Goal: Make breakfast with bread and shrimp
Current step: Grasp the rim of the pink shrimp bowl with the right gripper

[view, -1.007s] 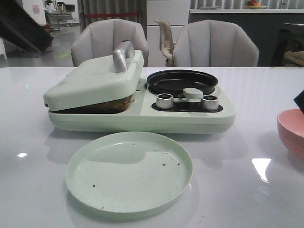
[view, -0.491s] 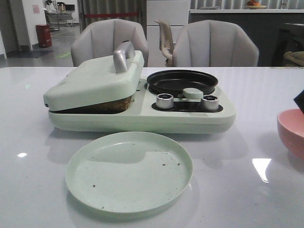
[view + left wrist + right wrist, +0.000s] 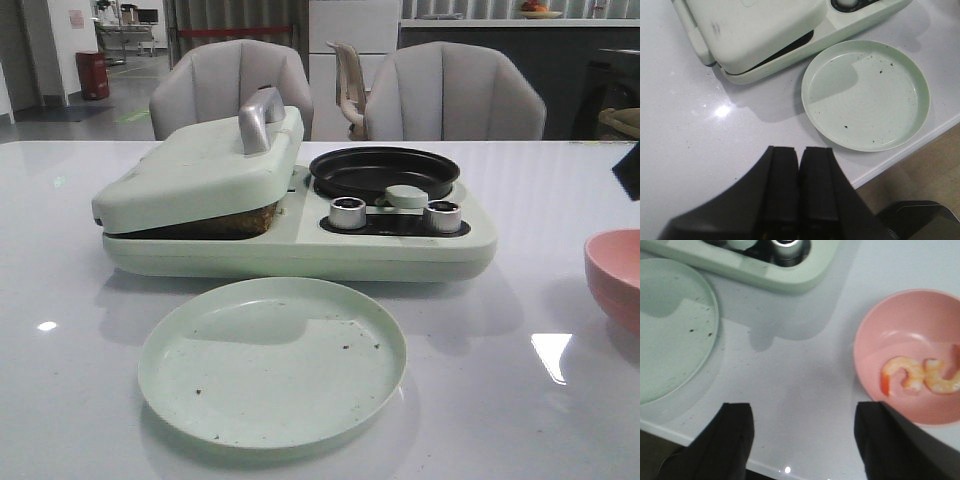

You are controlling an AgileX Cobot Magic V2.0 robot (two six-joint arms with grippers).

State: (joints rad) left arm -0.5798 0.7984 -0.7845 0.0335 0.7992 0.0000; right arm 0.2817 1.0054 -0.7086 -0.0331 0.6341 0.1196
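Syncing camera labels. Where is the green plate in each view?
Front view: the green plate lies at lower centre, on the table in front of the breakfast maker.
Left wrist view: the whole plate shows, beside the maker, near the table edge.
Right wrist view: only part of it shows, cut by the picture's edge.
Shared landmark: the breakfast maker's green body, in all three views.

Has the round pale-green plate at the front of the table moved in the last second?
No. The round pale-green plate sits in the same spot in front of the pale-green breakfast maker, with the same gap between them.
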